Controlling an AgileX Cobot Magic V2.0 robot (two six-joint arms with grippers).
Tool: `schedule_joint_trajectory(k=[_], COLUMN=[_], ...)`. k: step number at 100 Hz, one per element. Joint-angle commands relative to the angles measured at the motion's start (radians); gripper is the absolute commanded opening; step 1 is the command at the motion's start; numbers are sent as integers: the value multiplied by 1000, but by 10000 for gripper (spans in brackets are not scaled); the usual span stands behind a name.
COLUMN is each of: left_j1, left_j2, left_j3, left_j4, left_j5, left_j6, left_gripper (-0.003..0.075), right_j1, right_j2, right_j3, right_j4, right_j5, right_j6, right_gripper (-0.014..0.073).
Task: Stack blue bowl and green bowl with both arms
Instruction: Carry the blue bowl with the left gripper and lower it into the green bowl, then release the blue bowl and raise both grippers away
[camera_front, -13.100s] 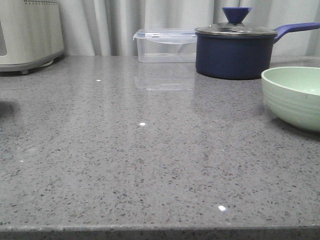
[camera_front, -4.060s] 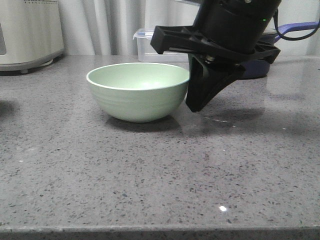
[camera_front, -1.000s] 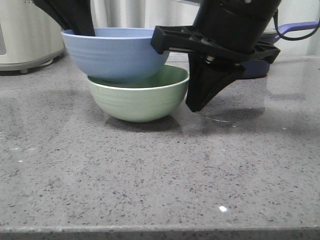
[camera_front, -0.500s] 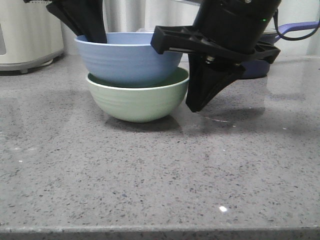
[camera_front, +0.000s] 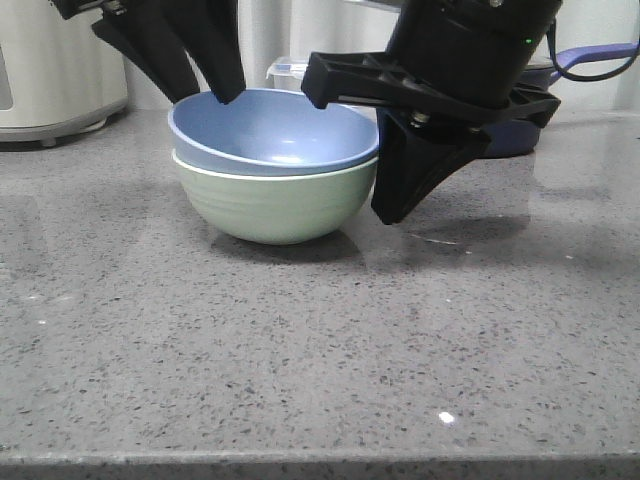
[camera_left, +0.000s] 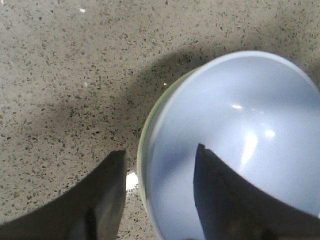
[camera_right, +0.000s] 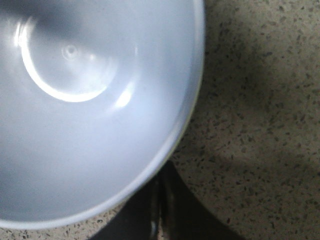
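Blue bowl (camera_front: 272, 132) is sitting nested in the green bowl (camera_front: 275, 205). Left tool (camera_front: 190, 50) is straddling its ten-o'clock rim, about half open; right tool (camera_front: 400, 190), pinched empty, is risking nudging the stack.

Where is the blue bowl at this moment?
In the front view the blue bowl sits nested inside the green bowl, left of centre on the table, between the left gripper and right gripper.
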Motion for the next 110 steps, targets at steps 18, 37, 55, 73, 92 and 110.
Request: schedule_joint_trajectory(k=[18, 37, 55, 73, 92, 110], left_j1=[-7, 20, 94, 181, 271, 343], left_j2=[-110, -188, -312, -456, -616, -762], left_j3=[-34, 10, 122, 279, 446, 606], left_j4=[78, 182, 182, 182, 209, 218], left_j5=[-27, -47, -117, -188, -259, -349], left_j6=[-20, -87, -87, -87, -87, -87], left_gripper=[313, 313, 312, 309, 130, -20], right_j1=[-16, -47, -94, -176, -261, -294], right_j2=[-50, -113, -196, -300, -399, -496], right_j3=[-22, -5, 54, 142, 219, 288], right_j4=[7, -21, -30, -31, -53, -85], right_j5=[-28, -12, -16, -41, -52, -100], right_j6=[29, 39, 48, 48, 48, 48], right_gripper=[-46, -46, -46, -46, -46, -46])
